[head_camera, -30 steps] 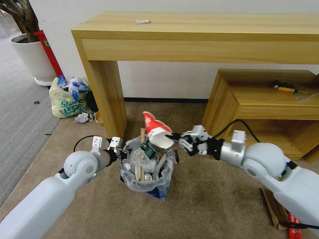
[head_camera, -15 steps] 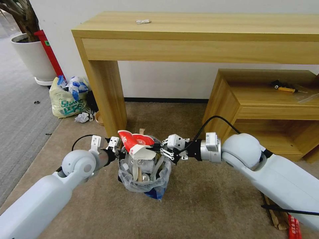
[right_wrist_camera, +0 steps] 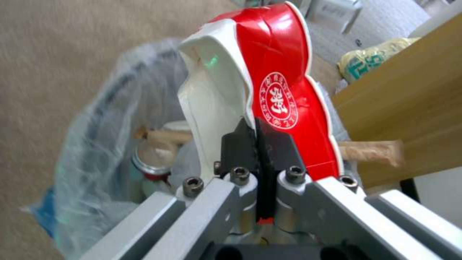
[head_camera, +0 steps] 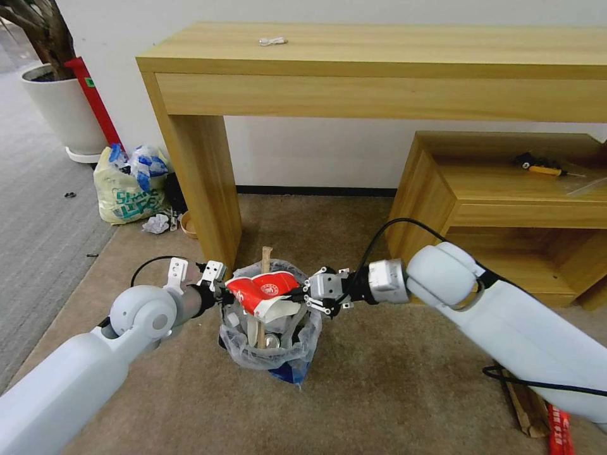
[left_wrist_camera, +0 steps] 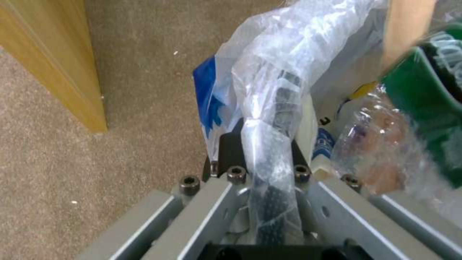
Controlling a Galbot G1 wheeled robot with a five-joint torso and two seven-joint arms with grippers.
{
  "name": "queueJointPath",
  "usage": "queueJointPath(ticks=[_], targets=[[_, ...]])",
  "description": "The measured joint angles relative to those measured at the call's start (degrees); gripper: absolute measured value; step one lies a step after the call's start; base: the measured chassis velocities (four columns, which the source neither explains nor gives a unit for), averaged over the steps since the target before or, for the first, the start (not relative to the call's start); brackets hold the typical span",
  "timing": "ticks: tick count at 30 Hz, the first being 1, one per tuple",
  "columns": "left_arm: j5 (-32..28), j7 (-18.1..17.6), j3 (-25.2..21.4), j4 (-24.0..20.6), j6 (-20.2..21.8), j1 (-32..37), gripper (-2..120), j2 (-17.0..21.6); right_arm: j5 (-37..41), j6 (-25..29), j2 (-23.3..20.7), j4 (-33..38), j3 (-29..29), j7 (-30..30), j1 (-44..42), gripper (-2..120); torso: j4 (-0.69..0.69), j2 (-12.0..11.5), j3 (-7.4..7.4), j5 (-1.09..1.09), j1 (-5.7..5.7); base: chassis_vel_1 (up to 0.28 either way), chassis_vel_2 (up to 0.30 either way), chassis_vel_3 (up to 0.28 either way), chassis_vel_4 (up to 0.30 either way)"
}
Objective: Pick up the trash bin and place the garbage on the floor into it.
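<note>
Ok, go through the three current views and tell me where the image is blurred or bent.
Head view: wide-angle bend, the long desk bows; the trash bin is sharp. Left wrist view: right claw aside, the left claw pinches the bin rim, and the green item smears. Right wrist view: the red-white bowl is crisp, the bin's bag behind is soft.

The trash bin (head_camera: 270, 344) is held up off the floor (head_camera: 379, 392), in front of the long table's (head_camera: 379, 57) leg. The left gripper (head_camera: 222, 296) is at the bin's left rim, pinching it. The right gripper (head_camera: 301, 297) is at the bin's right side, holding the squashed bowl (head_camera: 262, 291) across the top of the bin. A wooden stick (head_camera: 263, 284) stands up inside the bin, behind the bowl. A low shelf (head_camera: 506, 196) stands to the right, under the table. A shopping bag (head_camera: 128, 189) lies far to the left, beside the table leg, with a plant pot (head_camera: 60, 107) behind it.
</note>
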Motion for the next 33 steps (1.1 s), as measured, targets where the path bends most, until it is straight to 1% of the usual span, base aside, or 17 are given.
queueJointPath(ticks=[7,14,17,18,20,21,24,25,28,29,31,32,33], targets=[[0.00,0.09,0.13,-0.05,0.00,0.01,0,-0.05,-3.35,2.09,1.29,-3.00,-1.87,0.10,-0.06,0,0.00,0.00,0.00,0.00,0.00,0.000,0.000,0.000,0.000],[0.00,0.16,0.17,-0.06,0.00,0.01,0,-0.30,-3.60,2.17,1.76,-5.14,-2.58,1.81,-0.78,0,0.00,0.00,0.00,0.00,0.00,0.000,0.000,0.000,0.000],[0.02,0.18,0.16,-0.15,0.00,0.13,0,-0.32,-3.18,2.09,2.09,-5.93,-2.71,4.33,-1.10,0,0.00,0.00,0.00,0.00,0.00,0.000,0.000,0.000,0.000],[0.02,0.18,0.16,-0.15,0.00,0.13,0,-0.32,-3.18,2.09,2.09,-5.93,-2.71,4.33,-1.10,0,0.00,0.00,0.00,0.00,0.00,0.000,0.000,0.000,0.000],[0.07,0.21,0.17,-0.17,0.00,0.18,0,-0.37,-2.58,1.89,2.15,-6.01,-2.73,6.50,-1.22,0,0.00,0.00,0.00,0.01,0.00,0.000,0.000,0.000,0.000],[0.07,0.21,0.17,-0.17,0.00,0.18,0,-0.37,-2.58,1.89,2.15,-6.01,-2.73,6.50,-1.22,0,0.00,0.00,0.00,0.01,0.00,0.000,0.000,0.000,0.000],[0.18,0.26,0.17,-0.19,0.00,0.27,0,-0.39,-1.61,1.68,1.74,-5.58,-2.38,8.83,-1.34,15,0.00,0.00,0.00,0.00,0.00,0.000,0.000,0.000,0.000],[0.18,0.26,0.17,-0.19,0.00,0.27,0,-0.39,-1.61,1.68,1.74,-5.58,-2.38,8.83,-1.34,15,0.00,0.00,0.00,0.00,0.00,0.000,0.000,0.000,0.000],[0.21,0.35,0.15,-0.19,0.00,0.35,0,-0.40,-0.31,1.53,1.02,-4.95,-2.04,9.77,-1.54,28,0.00,0.00,0.00,0.00,0.00,0.000,0.000,0.000,0.000],[0.21,0.35,0.15,-0.19,0.00,0.35,0,-0.40,-0.31,1.53,1.02,-4.95,-2.04,9.77,-1.54,28,0.00,0.00,0.00,0.00,0.00,0.000,0.000,0.000,0.000],[0.25,0.35,0.06,-0.25,0.00,0.50,0,-0.40,0.39,1.37,0.62,-4.51,-1.81,10.41,-1.92,40,0.00,0.00,0.00,0.00,0.00,0.000,0.000,0.000,0.000],[0.26,0.35,0.02,-0.33,0.00,0.59,0,-0.39,0.51,1.36,0.53,-4.40,-1.68,10.58,-2.06,43,0.00,0.00,0.00,0.00,0.00,0.000,0.000,0.000,0.000],[0.26,0.35,0.02,-0.33,0.00,0.59,0,-0.39,0.51,1.36,0.53,-4.40,-1.68,10.58,-2.06,43,0.00,0.00,0.00,0.00,0.00,0.000,0.000,0.000,0.000]])
